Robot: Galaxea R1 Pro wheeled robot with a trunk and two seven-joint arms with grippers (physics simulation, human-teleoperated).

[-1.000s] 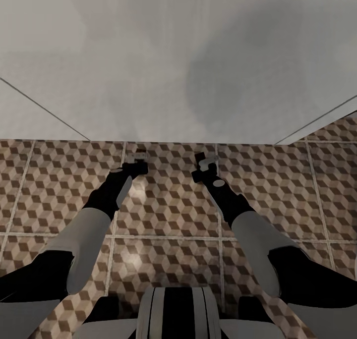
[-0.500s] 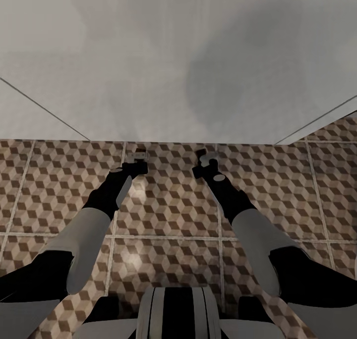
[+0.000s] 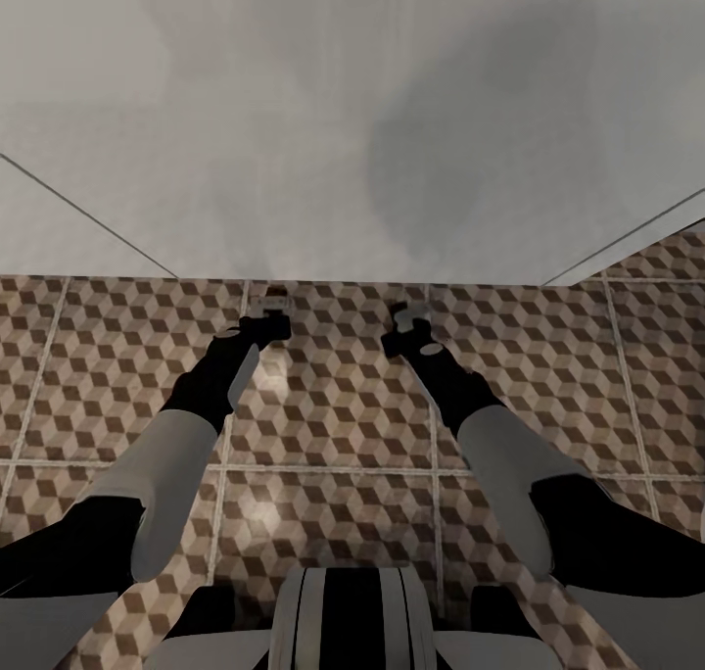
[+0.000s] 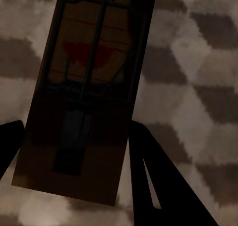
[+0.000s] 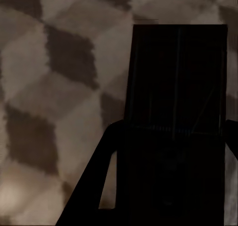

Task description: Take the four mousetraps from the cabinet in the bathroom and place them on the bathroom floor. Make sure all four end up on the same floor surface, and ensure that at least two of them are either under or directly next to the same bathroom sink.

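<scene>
Brown boards run lengthwise out from both our claws, the left claw (image 4: 74, 186) clamped on one mousetrap (image 4: 84, 92), the right claw (image 5: 168, 186) on another mousetrap (image 5: 176, 87), low over the bathroom floor (image 3: 333, 425).

Both arms reach forward and down from the near edge, white upper sleeves running into black forearms. The left gripper (image 3: 271, 310) sits at the far end of the left arm, its dark fingers (image 4: 148, 171) closed on either side of a mousetrap (image 4: 84, 92). The right gripper (image 3: 409, 315), just to its right, likewise clamps a second mousetrap (image 5: 176, 112)
</scene>
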